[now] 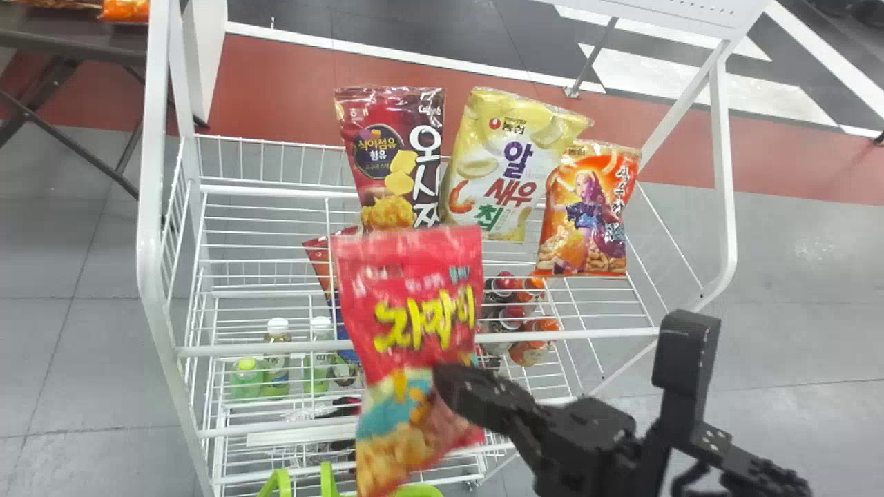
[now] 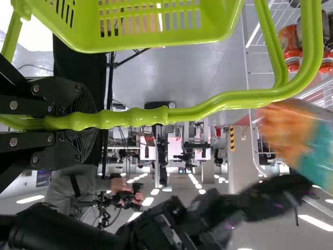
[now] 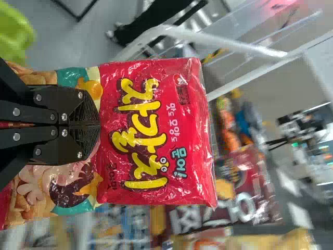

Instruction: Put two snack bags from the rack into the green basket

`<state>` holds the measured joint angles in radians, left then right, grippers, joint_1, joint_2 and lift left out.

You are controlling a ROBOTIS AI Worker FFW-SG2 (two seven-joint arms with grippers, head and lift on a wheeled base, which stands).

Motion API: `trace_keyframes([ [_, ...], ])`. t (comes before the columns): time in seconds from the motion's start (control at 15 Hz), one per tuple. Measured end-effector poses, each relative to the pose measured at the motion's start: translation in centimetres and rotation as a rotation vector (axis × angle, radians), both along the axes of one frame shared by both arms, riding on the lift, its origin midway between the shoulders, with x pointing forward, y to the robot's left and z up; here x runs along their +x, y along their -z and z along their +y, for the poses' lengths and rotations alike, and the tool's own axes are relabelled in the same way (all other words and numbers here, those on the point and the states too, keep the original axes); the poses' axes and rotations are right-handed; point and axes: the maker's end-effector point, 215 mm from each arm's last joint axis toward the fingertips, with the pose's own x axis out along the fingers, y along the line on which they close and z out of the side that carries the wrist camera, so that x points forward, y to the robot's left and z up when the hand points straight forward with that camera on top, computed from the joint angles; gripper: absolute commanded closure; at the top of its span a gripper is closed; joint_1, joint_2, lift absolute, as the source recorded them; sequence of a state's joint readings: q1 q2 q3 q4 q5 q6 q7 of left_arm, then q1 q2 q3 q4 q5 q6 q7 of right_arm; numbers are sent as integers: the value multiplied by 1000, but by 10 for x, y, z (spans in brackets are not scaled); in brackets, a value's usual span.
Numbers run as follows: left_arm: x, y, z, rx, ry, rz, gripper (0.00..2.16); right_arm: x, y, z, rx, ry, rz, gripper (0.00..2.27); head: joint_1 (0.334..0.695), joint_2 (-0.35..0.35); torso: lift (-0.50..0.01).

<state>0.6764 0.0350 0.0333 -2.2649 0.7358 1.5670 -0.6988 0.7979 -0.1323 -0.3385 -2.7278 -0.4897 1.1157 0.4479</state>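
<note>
Head view: The red snack bag [image 1: 414, 310] is held in front of the rack [image 1: 150, 228], near the middle, by the right gripper [image 1: 449, 386]. The bag is red over its upper part, with large yellow lettering; the lower part carries teal and yellow areas with pictured snack pieces. The printed face is turned toward the camera. The long axis is set roughly upright, with the broad top edge uppermost and the narrower-looking lower end directed down toward the green basket [image 1: 418, 490] at the near edge. A dark red bag [image 1: 390, 159], a yellow bag [image 1: 507, 166] and an orange bag [image 1: 590, 207] are stood in the rack on the far side, in that order from left to right.

Left wrist view: The handle [image 2: 208, 103] of the basket is clamped between the fingers of the left gripper [image 2: 93, 121]. A blurred orange and teal patch is probably the held bag.

Right wrist view: The fingertips are brought together on the lower half of the bag, which is gripped there. Its long axis is aligned with the fingers; the top edge is pointed away from the gripper.
</note>
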Motion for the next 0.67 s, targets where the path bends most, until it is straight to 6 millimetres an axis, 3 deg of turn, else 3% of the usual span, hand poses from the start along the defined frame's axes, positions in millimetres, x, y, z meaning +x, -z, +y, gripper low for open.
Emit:
trace_keyframes([
  [0.2, 7, 0, 0, 4, -6, -13, 2138, -70, 35, -6, -54, -54, 287, 2236, 695, -350, -7],
  [0.27, 10, -1, 0, 4, -7, -20, 2138, -83, 39, -6, -60, -67, 331, 2236, 695, -350, -7],
  [0.47, 12, -3, -1, 0, -8, -27, 2138, -97, 48, 7, -46, -107, 381, 2236, 695, -350, -7],
  [0.67, 11, -5, -4, -3, -2, -30, 2138, -117, 78, 38, -44, -172, 461, 2236, 695, -350, -7],
])
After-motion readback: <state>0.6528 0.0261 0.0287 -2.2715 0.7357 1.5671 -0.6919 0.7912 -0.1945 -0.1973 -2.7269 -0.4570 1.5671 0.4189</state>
